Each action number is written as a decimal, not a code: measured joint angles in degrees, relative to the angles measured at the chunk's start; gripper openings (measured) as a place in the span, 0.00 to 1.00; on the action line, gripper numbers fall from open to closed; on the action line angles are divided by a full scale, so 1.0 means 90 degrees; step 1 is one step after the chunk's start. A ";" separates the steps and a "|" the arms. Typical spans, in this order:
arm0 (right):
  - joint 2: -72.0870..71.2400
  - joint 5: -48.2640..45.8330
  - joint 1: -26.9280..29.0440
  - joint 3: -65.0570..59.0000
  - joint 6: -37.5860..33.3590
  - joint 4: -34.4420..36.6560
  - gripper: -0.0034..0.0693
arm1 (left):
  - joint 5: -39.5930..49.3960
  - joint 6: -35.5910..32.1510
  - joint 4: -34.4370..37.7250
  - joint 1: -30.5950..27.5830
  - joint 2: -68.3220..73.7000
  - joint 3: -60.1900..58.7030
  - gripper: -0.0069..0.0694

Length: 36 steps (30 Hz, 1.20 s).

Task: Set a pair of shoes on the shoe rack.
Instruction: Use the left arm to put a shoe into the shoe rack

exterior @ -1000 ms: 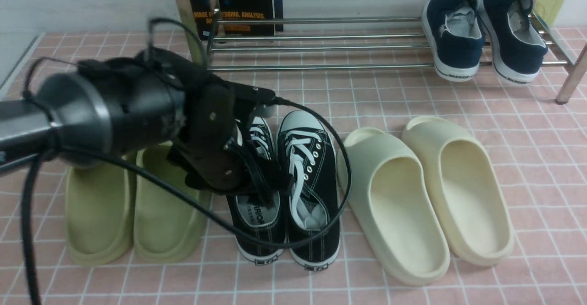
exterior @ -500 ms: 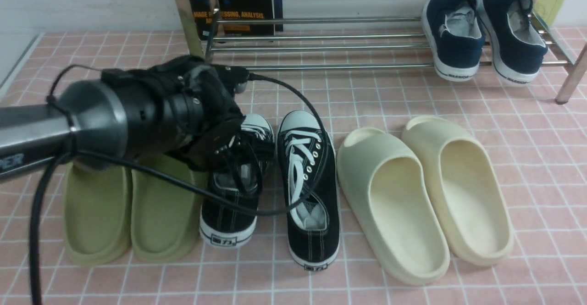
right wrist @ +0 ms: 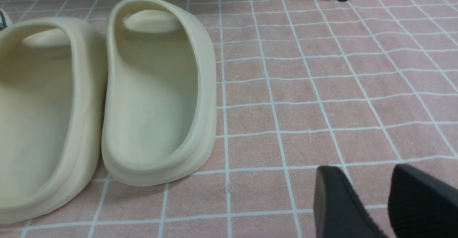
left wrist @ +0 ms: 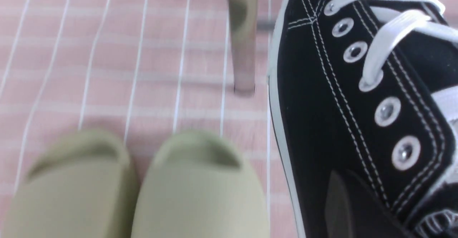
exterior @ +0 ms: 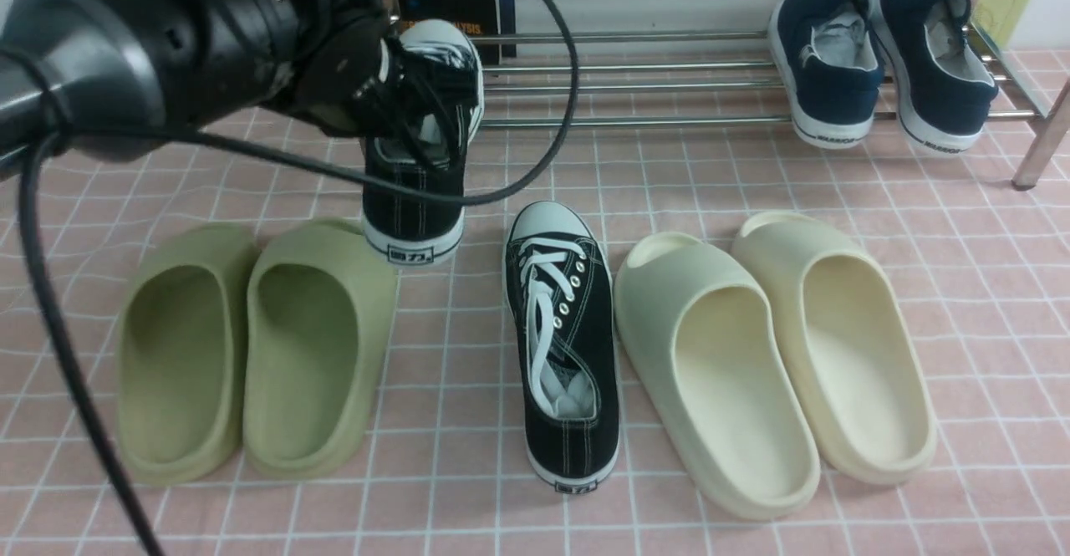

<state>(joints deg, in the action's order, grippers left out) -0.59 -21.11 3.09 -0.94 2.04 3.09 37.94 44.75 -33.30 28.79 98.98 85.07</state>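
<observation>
Up by the green slippers (exterior: 251,355), L gripper (exterior: 405,100) was clenched on one black sneaker (exterior: 415,196), heel down, prob. so I could lift it over the front bar of the shoe rack (exterior: 635,122) (other sneaker (exterior: 562,330) sat apart, unheld). R gripper (right wrist: 372,209) hung parted, empty.

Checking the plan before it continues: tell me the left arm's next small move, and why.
Probably carry the black sneaker forward over the shoe rack's front bar. The left gripper holds it by its opening, toe pointing at the rack's left end, heel just right of the green slippers; the navy sneakers sit at the right end.
</observation>
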 joint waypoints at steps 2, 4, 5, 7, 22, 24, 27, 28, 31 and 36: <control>0.0000 0.0000 0.0000 0.0000 0.0000 0.0000 0.37 | 0.0008 -0.0405 0.0151 -0.0019 0.0500 0.0611 0.12; 0.0000 0.0000 0.0000 0.0000 0.0000 0.0000 0.37 | 0.0008 -0.0619 0.0254 -0.0019 0.0796 0.1036 0.12; 0.0000 0.0000 0.0000 0.0000 0.0000 0.0000 0.37 | 0.0008 -0.0757 0.0298 -0.0019 0.1023 0.1270 0.12; 0.0000 0.0000 0.0000 0.0000 0.0000 0.0000 0.37 | 0.0013 -0.0924 0.0341 -0.0019 0.1404 0.1737 0.12; 0.0000 -0.0005 0.0000 0.0000 0.0000 0.0000 0.38 | -0.0120 -0.0946 -0.0195 -0.0038 0.3582 0.4322 0.13; 0.0000 -0.0005 0.0000 0.0000 0.0000 0.0000 0.38 | -0.0161 -0.0760 -0.0211 -0.0056 0.3645 0.4360 0.13; 0.0000 -0.0005 0.0000 0.0000 0.0000 0.0000 0.38 | -0.0303 -0.0124 -0.0220 -0.0147 0.3768 0.4368 0.13; 0.0000 -0.0005 0.0000 0.0000 0.0000 0.0000 0.38 | -0.0330 -0.0060 -0.0226 -0.0166 0.3779 0.4368 0.14; 0.0000 -0.0005 0.0000 0.0000 0.0000 0.0000 0.38 | -0.0417 0.0150 -0.0221 -0.0261 0.3808 0.4375 0.16; 0.0000 -0.0005 0.0000 0.0000 0.0000 0.0000 0.38 | -0.0537 0.0172 -0.0082 -0.0283 0.3808 0.4401 0.29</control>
<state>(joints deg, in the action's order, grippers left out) -0.59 -21.16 3.09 -0.94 2.04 3.09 33.10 46.30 -34.04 26.25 133.25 124.68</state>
